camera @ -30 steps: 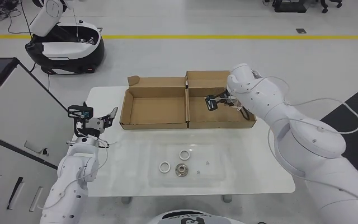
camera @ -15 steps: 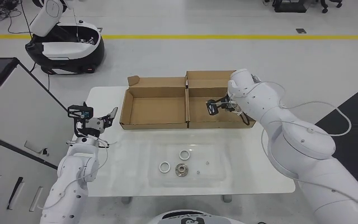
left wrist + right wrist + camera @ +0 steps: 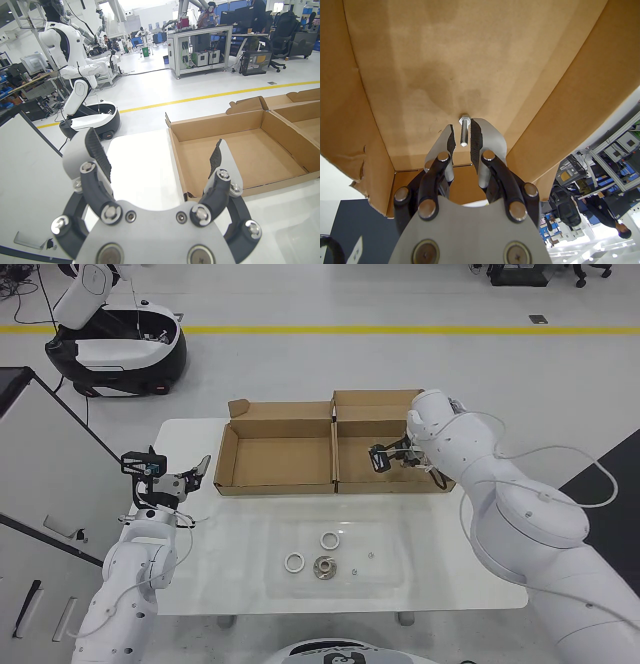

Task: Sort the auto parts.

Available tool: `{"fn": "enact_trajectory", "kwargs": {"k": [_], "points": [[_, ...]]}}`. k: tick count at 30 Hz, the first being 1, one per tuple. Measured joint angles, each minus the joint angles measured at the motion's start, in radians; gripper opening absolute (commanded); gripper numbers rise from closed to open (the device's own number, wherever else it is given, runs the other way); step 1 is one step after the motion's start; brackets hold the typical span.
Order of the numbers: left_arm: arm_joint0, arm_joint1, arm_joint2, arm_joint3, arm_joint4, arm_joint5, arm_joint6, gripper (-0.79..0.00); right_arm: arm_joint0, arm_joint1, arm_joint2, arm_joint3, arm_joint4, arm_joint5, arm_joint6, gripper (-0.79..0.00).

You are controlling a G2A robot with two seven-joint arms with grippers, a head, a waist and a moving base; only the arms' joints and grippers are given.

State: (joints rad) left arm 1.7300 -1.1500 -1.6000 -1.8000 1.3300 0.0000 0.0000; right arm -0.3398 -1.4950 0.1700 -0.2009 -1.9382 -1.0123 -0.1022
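Our right gripper has its fingers narrowly parted around the bolt, head down on the right cardboard box floor, so we fear it may cling to a pad and lift out, while our left gripper gapes wide.

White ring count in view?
2. Far ring and near ring, both on the table by the metal hub. The right arm covers part of the right box; more could hide there.
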Motion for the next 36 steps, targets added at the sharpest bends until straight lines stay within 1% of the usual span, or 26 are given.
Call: {"fn": "enact_trajectory", "kwargs": {"k": [3,5,6,8,9,10,11,17,23,26,29,36], "points": [[0.000,0.000,0.000,0.000,0.000,0.000,0.000,0.000,0.003,-0.007,0.000,0.014,-0.014,0.000,-0.015,-0.566],[0.000,0.000,0.000,0.000,0.000,0.000,0.000,0.000,0.006,-0.011,0.000,0.022,-0.021,0.000,-0.024,-0.520],[0.000,0.000,0.000,0.000,0.000,0.000,0.000,0.000,0.008,-0.013,0.000,0.028,-0.026,0.000,-0.030,-0.486],[0.000,0.000,0.000,0.000,0.000,0.000,0.000,0.000,0.012,-0.016,0.000,0.034,-0.034,0.000,-0.038,-0.394],[0.000,0.000,0.000,0.000,0.000,0.000,0.000,0.000,0.016,-0.019,0.000,0.036,-0.040,0.000,-0.044,-0.329],[0.000,0.000,0.000,0.000,0.000,0.000,0.000,0.000,0.019,-0.020,0.000,0.038,-0.045,0.000,-0.049,-0.083],[0.000,0.000,0.000,0.000,0.000,0.000,0.000,0.000,0.022,-0.021,0.000,0.040,-0.049,0.000,-0.054,0.000],[0.000,0.000,0.000,0.000,0.000,0.000,0.000,0.000,0.051,-0.027,0.000,0.030,-0.092,0.000,-0.104,0.000],[0.000,0.000,0.000,0.000,0.000,0.000,0.000,0.000,0.095,-0.020,0.000,-0.010,-0.116,0.000,-0.202,0.000],[0.000,0.000,0.000,0.000,0.000,0.000,0.000,0.000,0.119,-0.009,0.000,-0.047,-0.126,0.003,-0.263,0.000],[0.000,0.000,0.000,0.000,0.000,0.000,0.000,0.000,0.139,0.009,0.002,-0.088,-0.129,0.029,-0.341,0.000],[0.000,0.000,0.000,0.000,0.000,0.000,0.000,0.000,0.163,0.068,0.011,-0.195,-0.132,0.106,-0.539,0.000]]}}
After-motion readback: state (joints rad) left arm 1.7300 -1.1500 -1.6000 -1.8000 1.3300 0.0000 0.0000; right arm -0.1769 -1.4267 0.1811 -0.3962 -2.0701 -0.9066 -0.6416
